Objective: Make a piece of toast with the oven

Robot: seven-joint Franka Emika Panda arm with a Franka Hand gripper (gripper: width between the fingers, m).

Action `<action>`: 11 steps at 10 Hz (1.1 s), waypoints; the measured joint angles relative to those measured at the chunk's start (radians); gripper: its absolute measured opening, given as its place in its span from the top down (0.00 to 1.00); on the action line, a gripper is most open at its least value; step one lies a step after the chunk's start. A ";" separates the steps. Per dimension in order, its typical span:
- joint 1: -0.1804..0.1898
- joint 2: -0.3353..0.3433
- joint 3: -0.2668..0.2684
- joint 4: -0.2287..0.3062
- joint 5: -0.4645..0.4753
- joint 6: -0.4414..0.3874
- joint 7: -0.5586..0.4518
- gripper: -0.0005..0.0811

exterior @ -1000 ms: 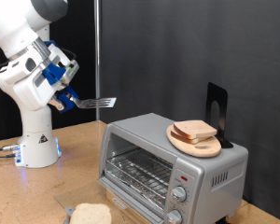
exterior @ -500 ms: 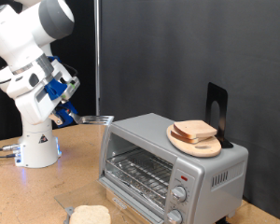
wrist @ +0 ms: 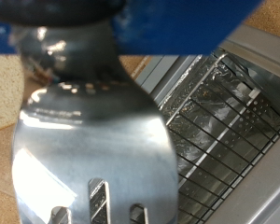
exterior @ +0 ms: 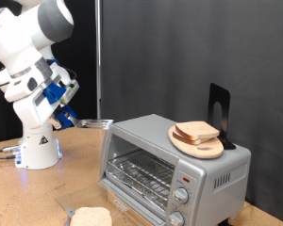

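The gripper (exterior: 66, 115) pinches a shiny slotted metal spatula (exterior: 97, 121) beside the boxy silver oven (exterior: 174, 160).

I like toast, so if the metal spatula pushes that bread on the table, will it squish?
Probably slightly: the piece of toast looks pale and soft. It seems light, so the spatula in the end effector would likely slide it easily.

A small silver-grey toaster oven (exterior: 174, 165) stands on the wooden desk toward the exterior view's right, its door open and wire rack bare. A pale tan slice of toast (exterior: 91, 217) lies flat near the desk's bottom edge.
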 joint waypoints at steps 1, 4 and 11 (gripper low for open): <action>-0.001 0.007 -0.005 0.002 0.000 0.000 -0.003 0.51; -0.013 0.032 -0.024 0.017 -0.005 0.000 -0.031 0.51; -0.053 0.126 -0.095 0.094 -0.035 -0.038 -0.127 0.51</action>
